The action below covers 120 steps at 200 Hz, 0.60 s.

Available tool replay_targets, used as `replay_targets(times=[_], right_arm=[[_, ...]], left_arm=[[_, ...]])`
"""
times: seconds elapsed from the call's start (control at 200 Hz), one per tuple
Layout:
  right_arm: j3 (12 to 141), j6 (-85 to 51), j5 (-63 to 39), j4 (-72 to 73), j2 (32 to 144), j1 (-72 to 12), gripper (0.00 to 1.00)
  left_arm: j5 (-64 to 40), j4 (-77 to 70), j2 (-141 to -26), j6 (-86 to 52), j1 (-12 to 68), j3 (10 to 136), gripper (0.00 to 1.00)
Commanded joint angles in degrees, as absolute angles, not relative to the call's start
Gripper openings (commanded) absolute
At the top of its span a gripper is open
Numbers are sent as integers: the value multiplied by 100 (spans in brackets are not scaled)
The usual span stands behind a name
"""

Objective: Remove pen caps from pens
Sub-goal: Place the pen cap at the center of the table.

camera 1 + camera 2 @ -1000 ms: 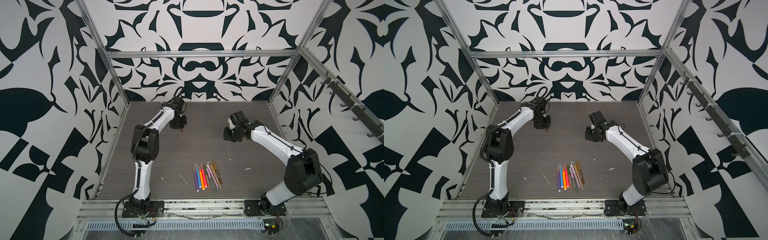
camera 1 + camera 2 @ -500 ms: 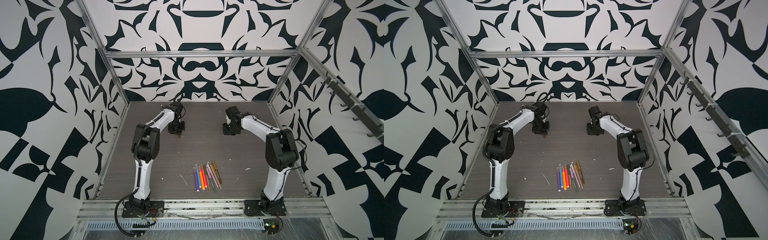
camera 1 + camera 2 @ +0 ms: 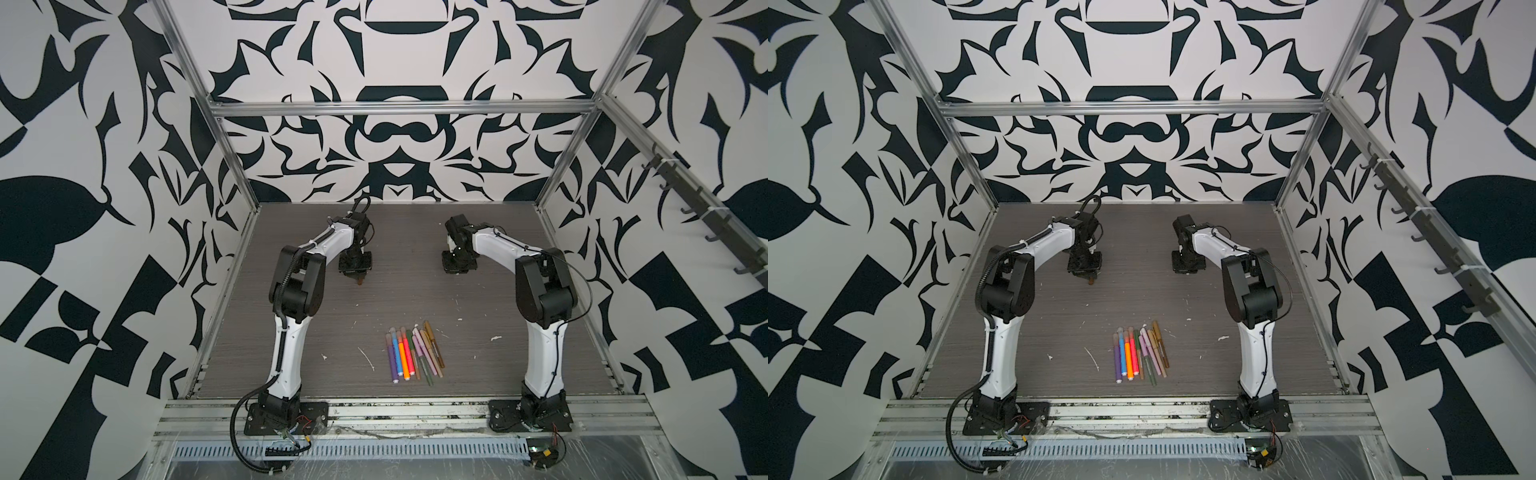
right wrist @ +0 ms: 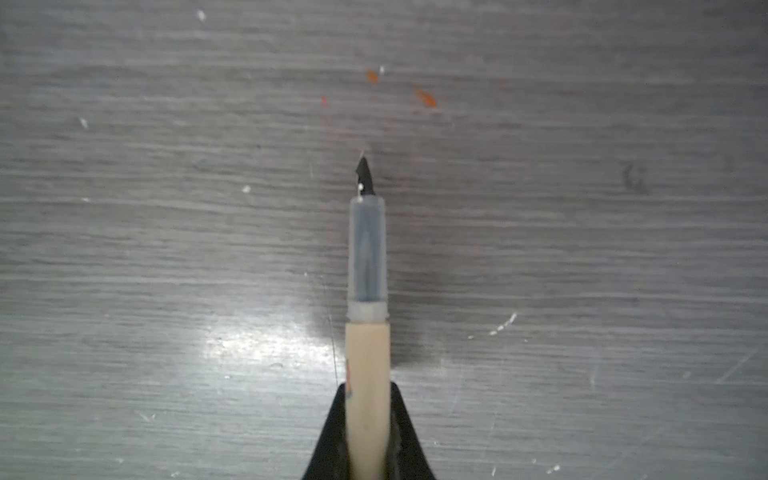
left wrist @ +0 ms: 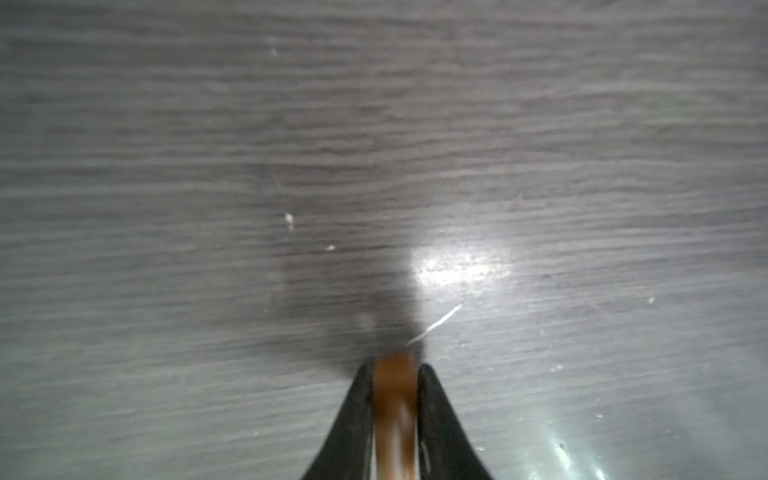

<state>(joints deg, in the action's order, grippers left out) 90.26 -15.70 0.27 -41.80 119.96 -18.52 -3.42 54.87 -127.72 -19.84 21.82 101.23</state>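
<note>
Left gripper (image 5: 395, 366), shifted nearer, pinching brown cap (image 5: 395, 399); right gripper (image 4: 369, 386) tight on tan pen (image 4: 368, 353).

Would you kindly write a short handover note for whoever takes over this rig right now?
Left gripper: brown cap between its jaws; whether it is gripped firmly is unclear.
Right gripper: shut on a tan pen, nib bare.
Both hang over the far part of the table, well apart.
Other pens: a row near the front edge, between the arm bases.
Done: tan pen uncapped.
Left: set down cap and pen. The row looks capped, though too small to be sure, so probably uncap each.
</note>
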Motion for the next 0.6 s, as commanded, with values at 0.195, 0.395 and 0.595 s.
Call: replay_targets(times=[0.195,0.395,0.595], right_arm=[[9259,-1437,32,-4525,12084,-1846,9],[9256,-1433,-92,-4575,12151,-1828,26],[9333,-1419,-71,-4666,12204,-1803,31]], left_arm=[[-424,5704,-12859,-1978,2194,10022,43],[-380,5742,-12634,-2060,2194,10108,45],[-41,5580,-11937,-2240,2184,10117,48]])
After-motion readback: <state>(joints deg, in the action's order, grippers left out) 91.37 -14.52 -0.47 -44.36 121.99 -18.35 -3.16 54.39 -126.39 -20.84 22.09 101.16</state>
